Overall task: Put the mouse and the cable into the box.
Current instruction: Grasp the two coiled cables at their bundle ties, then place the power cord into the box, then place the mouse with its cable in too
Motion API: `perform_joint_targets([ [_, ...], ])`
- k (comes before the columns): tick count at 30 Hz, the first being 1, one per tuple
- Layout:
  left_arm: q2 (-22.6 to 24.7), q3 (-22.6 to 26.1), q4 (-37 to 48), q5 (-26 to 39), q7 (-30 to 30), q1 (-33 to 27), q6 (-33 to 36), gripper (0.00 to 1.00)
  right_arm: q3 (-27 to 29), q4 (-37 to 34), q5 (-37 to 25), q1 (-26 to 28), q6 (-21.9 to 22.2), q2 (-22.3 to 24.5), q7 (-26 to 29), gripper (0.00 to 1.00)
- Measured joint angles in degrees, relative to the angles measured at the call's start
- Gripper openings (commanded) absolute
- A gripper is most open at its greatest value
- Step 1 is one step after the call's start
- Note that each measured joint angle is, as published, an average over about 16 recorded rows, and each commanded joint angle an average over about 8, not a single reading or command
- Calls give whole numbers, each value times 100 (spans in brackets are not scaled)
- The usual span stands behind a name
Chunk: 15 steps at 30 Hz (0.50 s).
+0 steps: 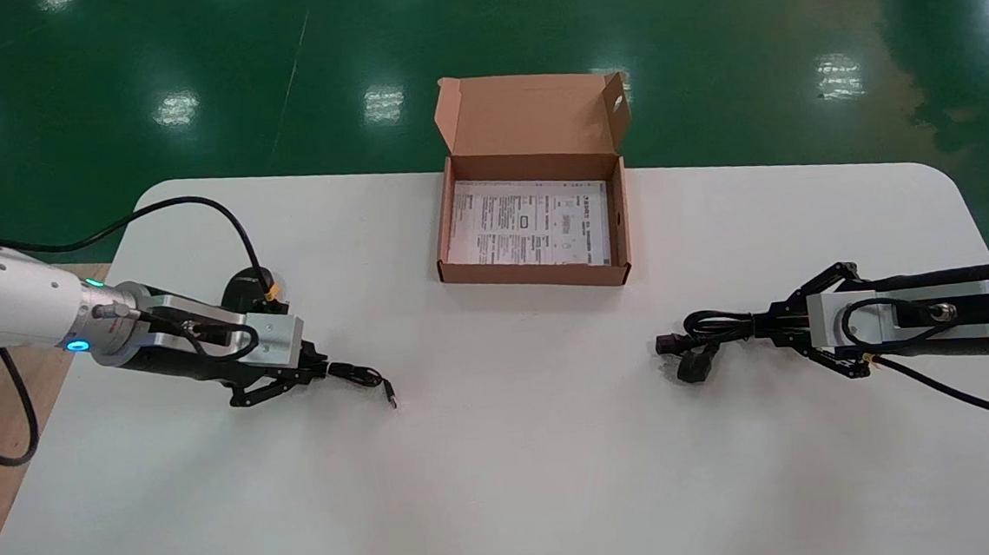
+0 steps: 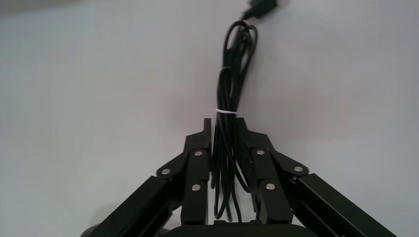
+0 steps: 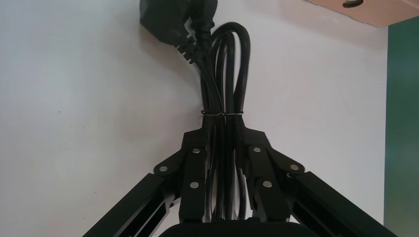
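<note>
At the left of the head view, my left gripper [image 1: 323, 372] lies low over the white table [image 1: 509, 485]. Its fingers [image 2: 197, 163] are closed to a narrow gap around a thin black tied cord [image 2: 231, 79]. The cord's loops pass between the pads and run out past the tips to a small USB plug [image 1: 391, 398] resting on the table. A black rounded mouse [image 1: 245, 288] sits just behind this gripper's wrist, partly hidden.

At the right of the frame, my right gripper [image 1: 759, 326] is pinched just as narrowly, fingers [image 3: 195, 163] pressed on a thick black power cable [image 3: 225, 69] bundled with a wire tie. Its chunky plug [image 1: 694, 366] lies on the table beyond the tips.

An open brown cardboard box [image 1: 533, 272] stands at upper centre, well apart from both grippers. Its lid flap is upright and a printed paper sheet [image 1: 530, 223] lies flat inside.
</note>
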Motion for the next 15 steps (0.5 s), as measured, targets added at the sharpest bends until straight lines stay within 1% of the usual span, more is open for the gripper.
perform_joint_targets([
  [8,-29,-140,-10,-200,-132,-121,50,0,21,28,31,39,-69,47,3,0],
  [15,-240,-310,-191,-431,-363,-528,210,0,112,157,159,296,-229,124,209,0],
])
